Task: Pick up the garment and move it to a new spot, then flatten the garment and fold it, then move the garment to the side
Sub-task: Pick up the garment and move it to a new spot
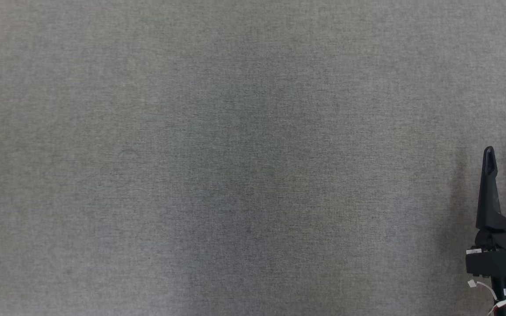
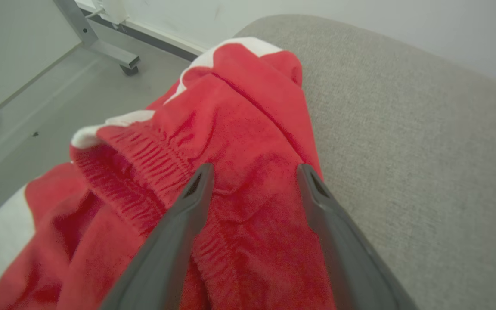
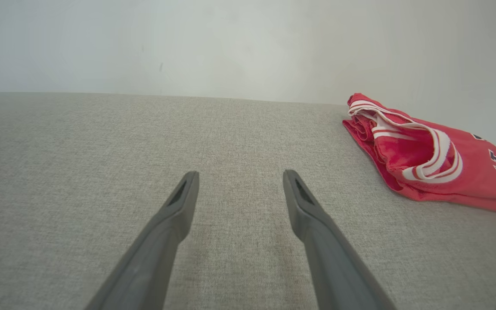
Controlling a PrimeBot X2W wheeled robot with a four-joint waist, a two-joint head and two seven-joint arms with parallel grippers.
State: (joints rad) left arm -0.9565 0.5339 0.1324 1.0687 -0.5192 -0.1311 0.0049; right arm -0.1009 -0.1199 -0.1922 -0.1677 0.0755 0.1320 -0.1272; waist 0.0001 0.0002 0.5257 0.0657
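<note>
red cloth with white panels, the garment [image 2: 239,129], lies crumpled at the edge of the grey fabric surface [image 2: 403,150], with part of it hanging over toward the floor [image 2: 58,99]. its gathered waistband faces the left wrist camera. by my reading the job is at its very start: nothing is lifted, nothing is spread flat and no fold is made. the middle of the surface in the head view lies bare, so pick-up, move, flattening, folding and setting aside are all left to do.

the left gripper [image 2: 254,168] is spread wide, its two fingers pointing at the waistband area with red cloth showing between them. whether the tips touch the fabric i cannot tell, but nothing is pinched. the right gripper [image 3: 239,174] is likewise spread wide and holds nothing, low over bare grey fabric. off to the right in its wrist view, near the far edge by the wall, sits a striped red bundle [image 3: 424,159], well apart from those fingers; whether it belongs to this task i cannot say
</note>
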